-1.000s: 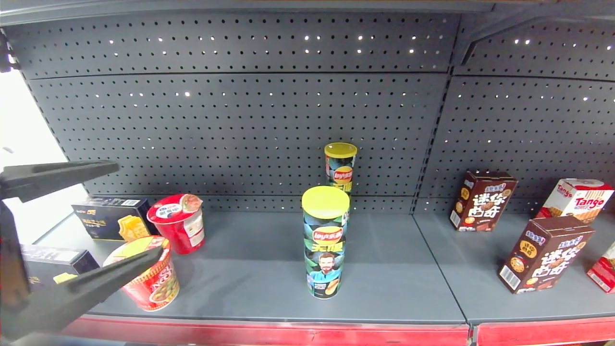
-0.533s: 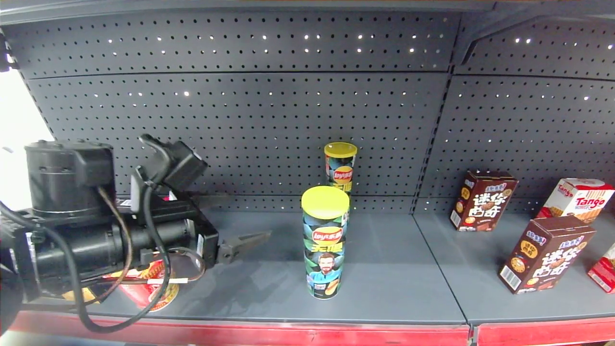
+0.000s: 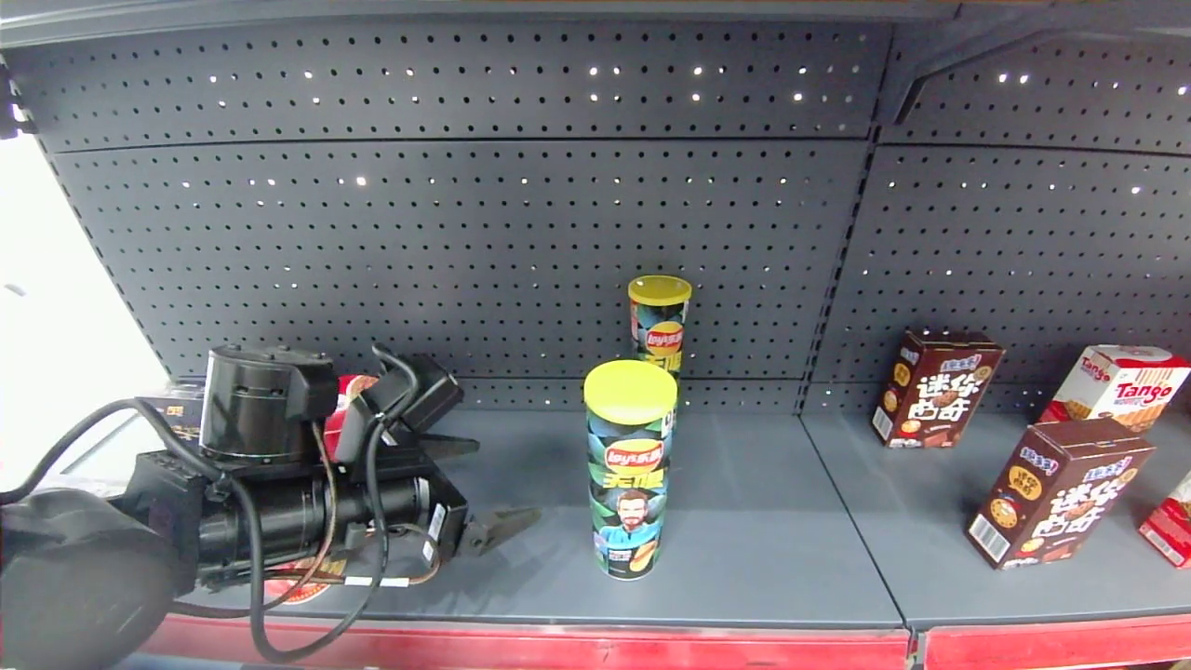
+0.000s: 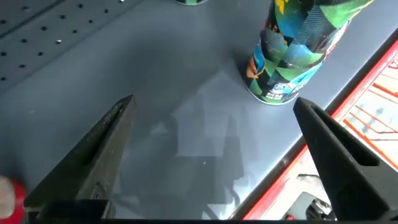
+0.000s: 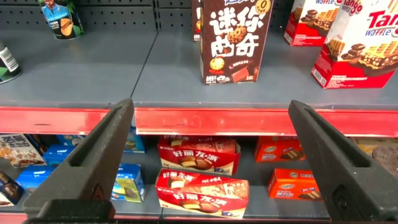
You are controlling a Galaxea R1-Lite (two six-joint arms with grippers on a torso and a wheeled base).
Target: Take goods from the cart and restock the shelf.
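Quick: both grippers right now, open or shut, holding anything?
Left gripper: open, holding nothing.
Right gripper: open, holding nothing.

Goods masked by the arm or clipped at a frame edge.
In the head view the left arm covers most of two noodle cups: the rear red cup peeks past the wrist, the front cup is a mere sliver beneath it, and the dark box behind them is barely seen. The front chip can hides the base of the rear chip can. A red box is cut off at the right edge. In the left wrist view the front chip can's top runs out of frame, and a red blur in one corner cannot be identified.
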